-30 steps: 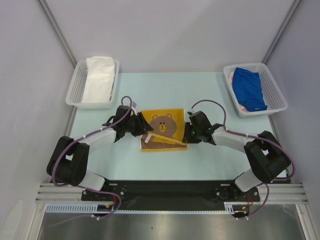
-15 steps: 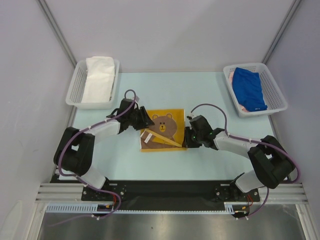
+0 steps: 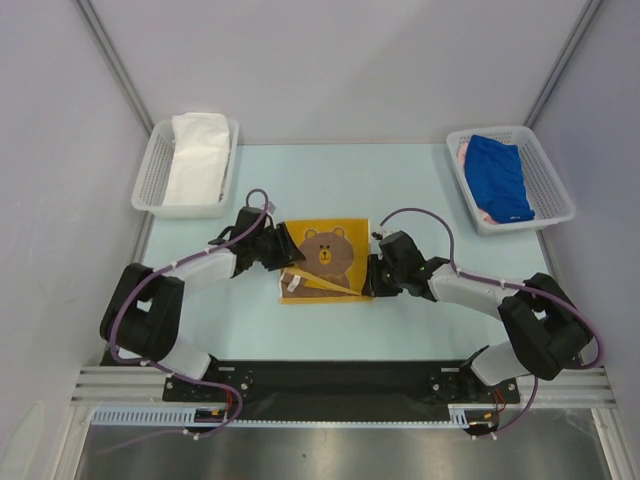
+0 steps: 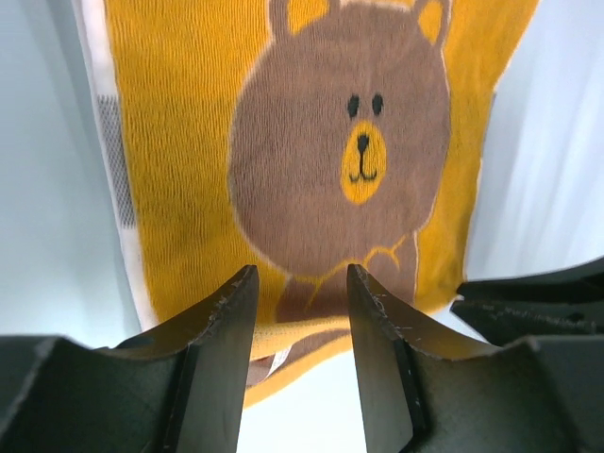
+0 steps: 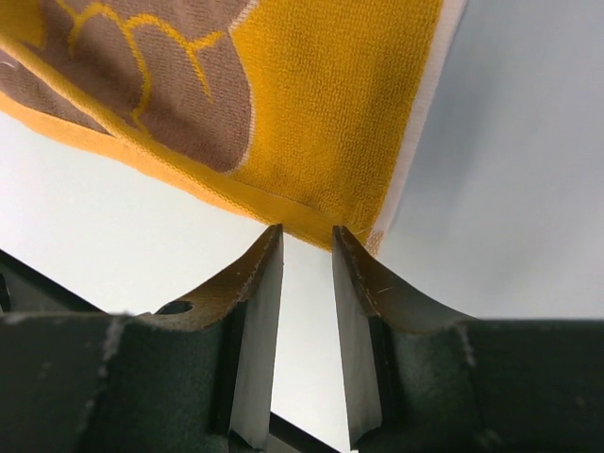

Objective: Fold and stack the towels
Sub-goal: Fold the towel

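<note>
**A:** Top view first. Where's the bear towel (image 3: 325,250)?

**B:** Flat on the table (image 3: 330,175), midway between the arms, bear face up. Its near edge is doubled over, so a brown strip with a yellow hem slants across the front.

**A:** And the arms?

**B:** The left gripper (image 3: 283,255) is low at the towel's left edge. The right gripper (image 3: 372,275) is low at its near right corner. From above I cannot tell how wide either stands.

**A:** Other towels?

**B:** A white towel (image 3: 195,155) lies in the left basket (image 3: 148,180), far left. A blue towel (image 3: 498,175) sits in the right basket (image 3: 558,190), far right. It covers a pink towel (image 3: 462,155) that shows only at the edge.

**A:** Left wrist view?

**B:** The fingers (image 4: 222,326) stand partly apart with a clear gap. The bear's face fills the view beyond them, and the folded yellow hem crosses the gap. The gap is much wider than the cloth is thick, so nothing is pinched.

**A:** Right wrist view?

**B:** Here the fingers (image 5: 255,283) are closer together, yet a slit of bare table shows between them. Their tips reach the yellow hem beside the white-edged corner. The cloth's edge lies at the tips, not between them, so this gripper grasps nothing either.
</note>
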Robot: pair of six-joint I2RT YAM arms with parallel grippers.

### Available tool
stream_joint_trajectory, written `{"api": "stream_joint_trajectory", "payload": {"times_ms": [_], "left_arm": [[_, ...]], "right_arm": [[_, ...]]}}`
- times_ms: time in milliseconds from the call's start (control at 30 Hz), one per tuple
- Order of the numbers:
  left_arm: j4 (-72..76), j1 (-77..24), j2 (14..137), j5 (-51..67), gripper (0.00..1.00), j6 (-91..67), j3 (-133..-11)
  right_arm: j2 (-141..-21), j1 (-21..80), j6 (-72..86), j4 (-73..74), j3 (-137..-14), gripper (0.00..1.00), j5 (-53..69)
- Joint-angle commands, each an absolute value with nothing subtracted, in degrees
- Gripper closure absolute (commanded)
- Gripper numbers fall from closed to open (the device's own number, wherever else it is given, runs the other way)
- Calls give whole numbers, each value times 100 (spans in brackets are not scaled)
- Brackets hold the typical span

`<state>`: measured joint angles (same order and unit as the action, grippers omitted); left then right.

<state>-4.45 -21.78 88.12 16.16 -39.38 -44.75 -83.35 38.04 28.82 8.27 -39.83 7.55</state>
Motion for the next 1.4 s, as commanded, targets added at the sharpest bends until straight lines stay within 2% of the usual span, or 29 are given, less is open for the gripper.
{"api": "stream_joint_trajectory", "payload": {"times_ms": [0, 433, 700, 1067, 1367], "left_arm": [[-422, -2215, 8289, 1749, 52, -3849, -4184], [-598, -2215, 7014, 1609, 53, -4219, -2892], [-975, -2215, 6610, 1495, 48, -4254, -2760], [-756, -2215, 6785, 1573, 44, -4377, -2593], [-519, -2215, 6952, 1600, 50, -4359, -2628]], "right_arm": [[-8042, 3841, 2856, 782, -4016, 67, 739], [-7937, 3823, 2891, 1169, -4289, 64, 431], [-7901, 3692, 2900, 1327, -4201, 63, 193], [-7954, 3700, 2927, 1345, -4113, 58, 202], [-8024, 3718, 2962, 1301, -4017, 59, 211]]}}
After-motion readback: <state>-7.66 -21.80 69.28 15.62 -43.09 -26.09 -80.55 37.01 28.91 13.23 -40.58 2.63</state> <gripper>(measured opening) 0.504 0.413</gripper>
